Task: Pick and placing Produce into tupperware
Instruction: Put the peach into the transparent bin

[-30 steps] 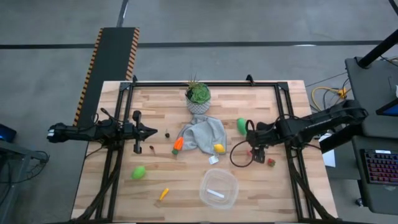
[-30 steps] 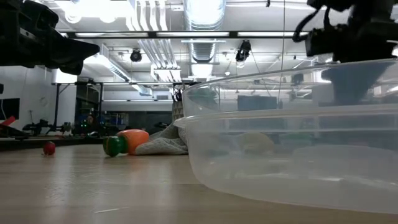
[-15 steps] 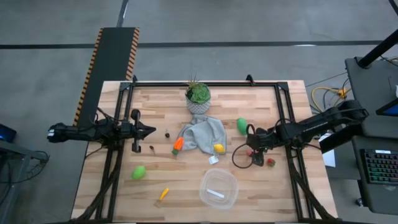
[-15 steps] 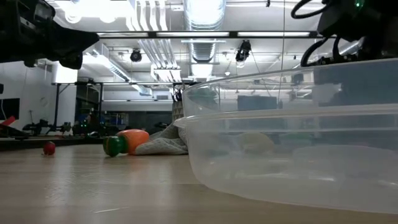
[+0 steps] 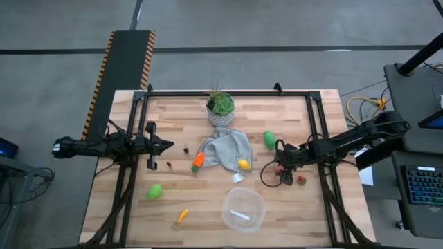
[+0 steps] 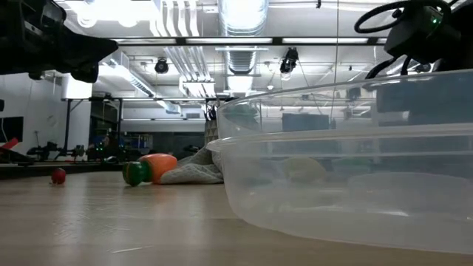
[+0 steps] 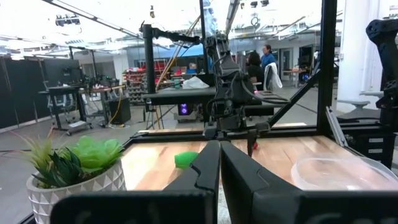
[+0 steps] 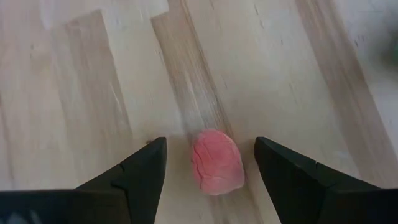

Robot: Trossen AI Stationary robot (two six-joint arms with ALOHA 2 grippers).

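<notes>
Right pincer [image 8: 202, 163] is held wide over the pale planked desk [image 8: 87, 81]; a small rounded red berry [image 8: 216, 162], matte, sits between its dark wedge-shaped fingers, seemingly untouched. The clear, smooth-walled tupperware [image 5: 243, 210] lies well apart. Left pincer [image 7: 219, 163] is seen narrowed, fingers nearly meeting, its base cut off.

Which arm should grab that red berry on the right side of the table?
Right. The right gripper hangs open directly over the red berry, a jaw on each side. The left gripper, jaws shut, sits across the table.
</notes>
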